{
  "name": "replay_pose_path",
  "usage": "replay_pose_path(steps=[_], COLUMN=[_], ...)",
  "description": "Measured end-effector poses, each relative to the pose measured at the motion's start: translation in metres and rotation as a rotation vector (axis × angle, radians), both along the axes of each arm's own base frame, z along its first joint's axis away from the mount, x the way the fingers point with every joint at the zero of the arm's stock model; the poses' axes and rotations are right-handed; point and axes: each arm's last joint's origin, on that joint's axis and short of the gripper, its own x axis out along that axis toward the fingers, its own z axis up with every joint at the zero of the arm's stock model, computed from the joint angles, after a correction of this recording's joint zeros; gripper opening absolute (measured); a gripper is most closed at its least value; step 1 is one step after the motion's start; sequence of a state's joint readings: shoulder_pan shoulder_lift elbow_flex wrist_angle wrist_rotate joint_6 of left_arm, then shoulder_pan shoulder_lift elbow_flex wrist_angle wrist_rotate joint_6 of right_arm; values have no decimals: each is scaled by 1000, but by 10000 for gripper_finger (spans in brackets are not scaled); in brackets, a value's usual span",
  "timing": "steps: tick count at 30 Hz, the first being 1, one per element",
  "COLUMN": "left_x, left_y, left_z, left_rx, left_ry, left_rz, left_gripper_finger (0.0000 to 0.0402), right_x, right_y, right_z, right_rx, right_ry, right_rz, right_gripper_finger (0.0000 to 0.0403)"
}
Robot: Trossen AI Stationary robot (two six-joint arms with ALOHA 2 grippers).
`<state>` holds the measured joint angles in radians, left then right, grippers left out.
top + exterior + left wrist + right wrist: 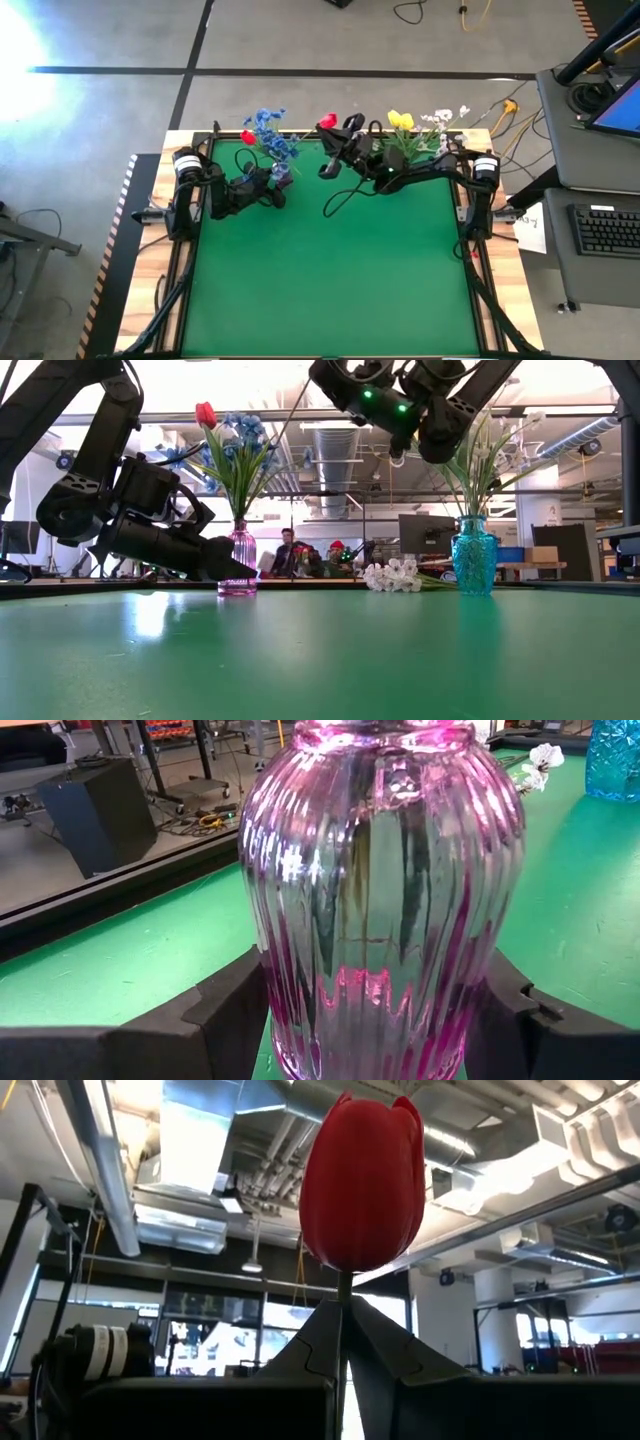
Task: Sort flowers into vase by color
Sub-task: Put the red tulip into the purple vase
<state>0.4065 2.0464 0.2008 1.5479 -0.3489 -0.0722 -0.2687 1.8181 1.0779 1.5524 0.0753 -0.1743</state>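
Note:
A ribbed pink glass vase point(380, 870) stands on the green table point(340, 280) at the far left. It holds blue flowers point(272, 135) and a red tulip point(205, 415). My left gripper point(278, 190) is shut on this vase low down. My right gripper point(333, 140) is raised over the far middle, pointing upward, shut on another red tulip point(362, 1180). A teal vase point(474, 555) with yellow tulips point(400, 120) and white sprays stands at the far right. My left gripper holds the pink vase's lower body point(285, 990) between its two fingers point(235, 1010), one on each side. The fingers come nearly level from the table's left side. The vase stands upright on the table. My right gripper pinches the red tulip's stem point(343, 1295) just below the bloom, between its two fingertips point(310, 1350). The fingers slant upward. The bloom stands upright above them, lifted clear of the table.
A bunch of small white blossoms point(395, 575) lies on the table between the two vases. People sit in the room beyond the far edge point(310, 560). A desk with a keyboard point(610, 230) stands right of the table. The near half of the green surface is bare.

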Motion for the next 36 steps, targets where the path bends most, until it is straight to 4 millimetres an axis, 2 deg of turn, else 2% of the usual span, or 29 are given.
replay_pose_path(steps=[15,36], left_x=[0,0], left_y=[0,0], left_z=[0,0], left_rx=[0,-1], left_ry=[0,0], left_rz=[0,0], left_gripper_finger=[245,245], right_x=[14,14], right_y=[-4,-3], right_z=[5,10], right_rx=[-1,-13], right_ry=[107,88], right_rz=[-25,-12], right_gripper_finger=[9,9])
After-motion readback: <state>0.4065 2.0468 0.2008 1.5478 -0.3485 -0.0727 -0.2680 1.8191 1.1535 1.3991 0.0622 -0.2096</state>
